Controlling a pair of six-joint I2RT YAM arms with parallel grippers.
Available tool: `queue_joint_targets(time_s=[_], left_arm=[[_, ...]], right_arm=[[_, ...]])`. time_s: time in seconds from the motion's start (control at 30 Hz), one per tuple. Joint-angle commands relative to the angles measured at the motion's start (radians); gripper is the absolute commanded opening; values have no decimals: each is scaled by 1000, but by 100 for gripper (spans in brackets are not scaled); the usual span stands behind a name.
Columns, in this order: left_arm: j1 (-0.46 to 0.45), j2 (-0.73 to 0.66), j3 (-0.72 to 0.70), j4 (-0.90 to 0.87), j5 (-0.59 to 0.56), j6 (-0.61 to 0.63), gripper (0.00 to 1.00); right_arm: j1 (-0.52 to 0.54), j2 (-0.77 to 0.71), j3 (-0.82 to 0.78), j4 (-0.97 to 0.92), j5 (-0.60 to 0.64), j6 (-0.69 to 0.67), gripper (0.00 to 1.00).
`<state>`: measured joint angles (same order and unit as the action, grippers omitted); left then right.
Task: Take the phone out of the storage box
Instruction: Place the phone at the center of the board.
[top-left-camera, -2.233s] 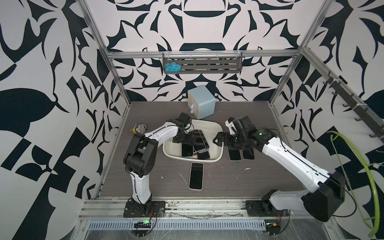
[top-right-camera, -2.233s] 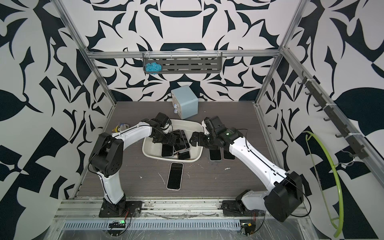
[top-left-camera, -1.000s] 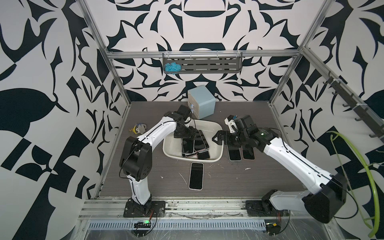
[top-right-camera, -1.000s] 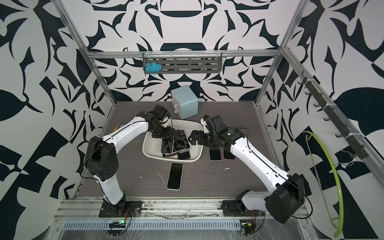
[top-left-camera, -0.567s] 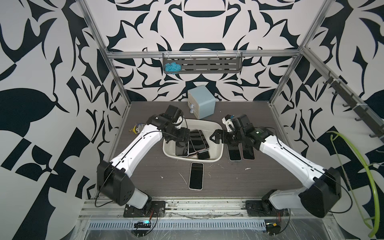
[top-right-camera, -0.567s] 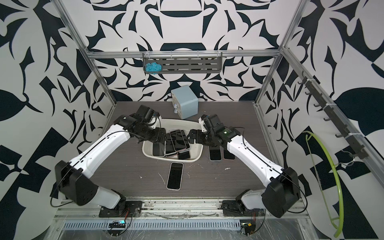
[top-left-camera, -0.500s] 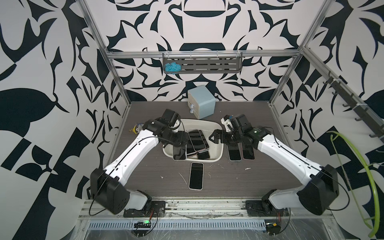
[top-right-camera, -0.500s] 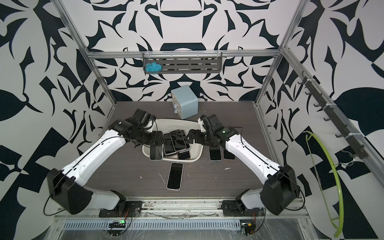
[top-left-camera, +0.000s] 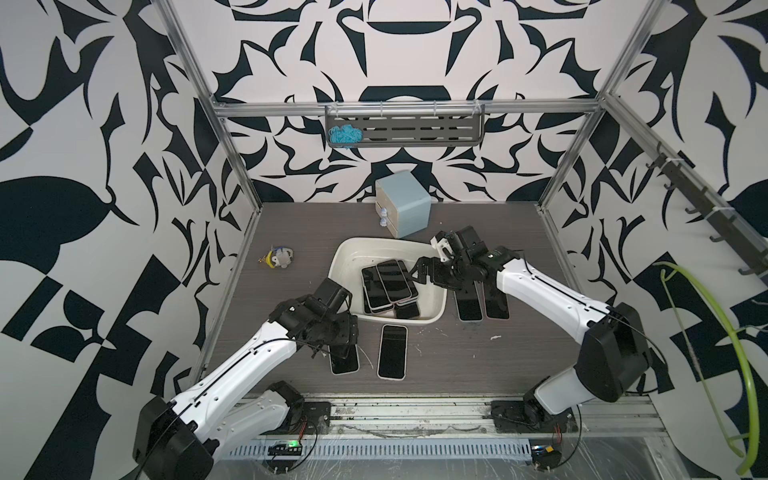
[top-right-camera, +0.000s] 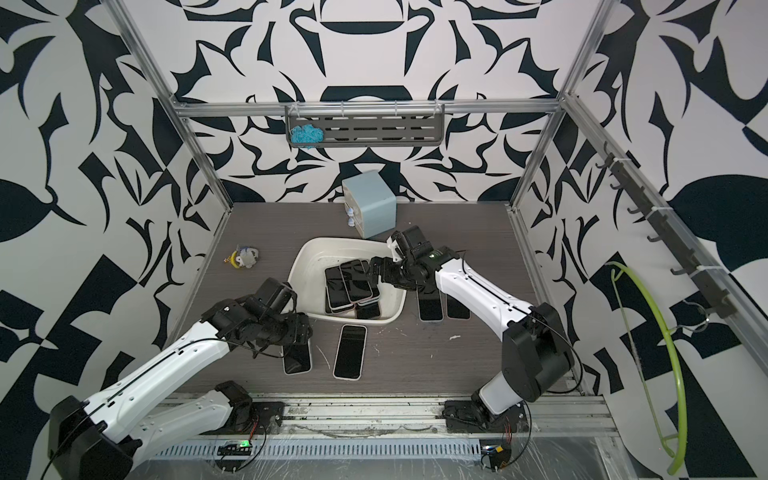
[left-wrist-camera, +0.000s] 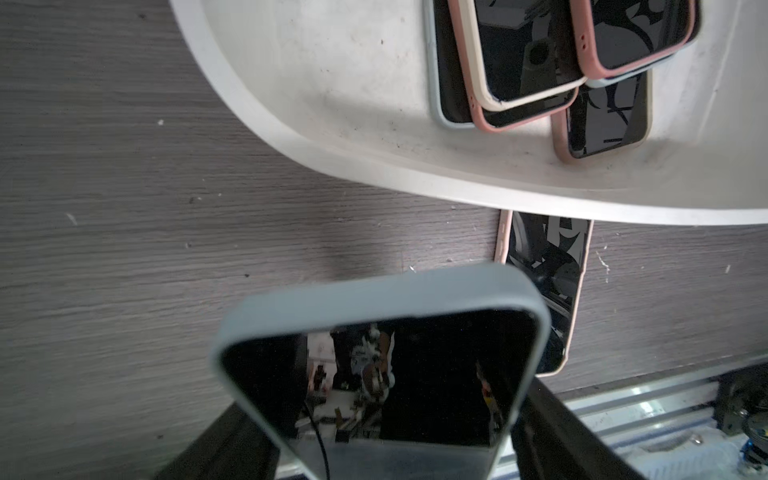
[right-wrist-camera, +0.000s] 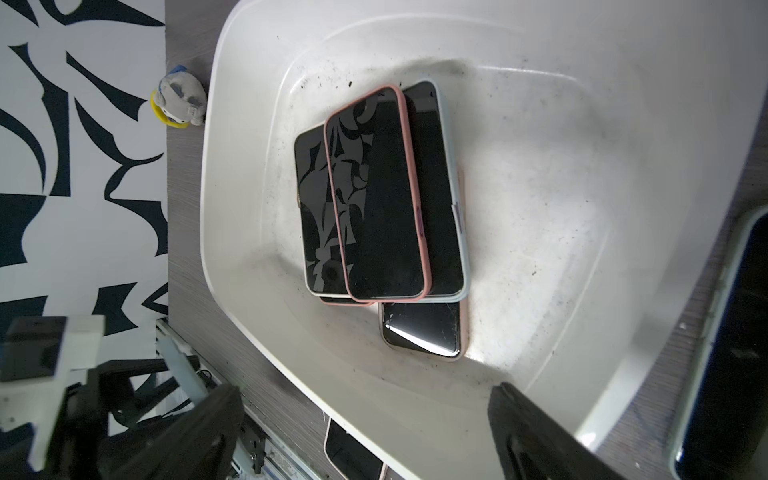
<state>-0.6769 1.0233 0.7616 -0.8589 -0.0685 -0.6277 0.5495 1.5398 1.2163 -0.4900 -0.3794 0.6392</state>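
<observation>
Jaws, left gripper (top-left-camera: 337, 332): stopped wide on the long edges of a grey-blue-cased, black-screened phone (top-left-camera: 345, 359). Jaws, right gripper (top-left-camera: 427, 272): spread wide, empty, above the right rim of the shallow white plastic storage box (top-left-camera: 357, 251). Phone: outside the box, off its front-left corner, beside a pink-cased phone (top-left-camera: 392, 351) lying on the grey table (top-left-camera: 498, 365). Far end hidden under the gripper in both top views; contact with the table cannot be told. Screen up, long axis front-to-back.
</observation>
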Motion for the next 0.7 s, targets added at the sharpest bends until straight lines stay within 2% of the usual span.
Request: queue_joint_targets(time_s=[0.0,0.1,0.33,0.5,0.63,0.67], left_arm=[[-54,35,-40,137,-50,-74,64],[-84,84,-73,210,-66,-94,65],[-87,216,-93,351,-67,-85,67],[-87,325,-107,409,-40,-87,73],[-87,352,-106,410,-46,-92,84],[-87,350,-101,402,-51,-92,93]], right_arm=[[0,-14,61,16,-13,22,98],[10,-7,94,-22,-6,21,98],[52,64,227,-185,26,-31,97],[66,91,293,-218,39,-27,97],[82,124,340,-251,59,-35,97],[88,143,356,-274,73,-42,97]])
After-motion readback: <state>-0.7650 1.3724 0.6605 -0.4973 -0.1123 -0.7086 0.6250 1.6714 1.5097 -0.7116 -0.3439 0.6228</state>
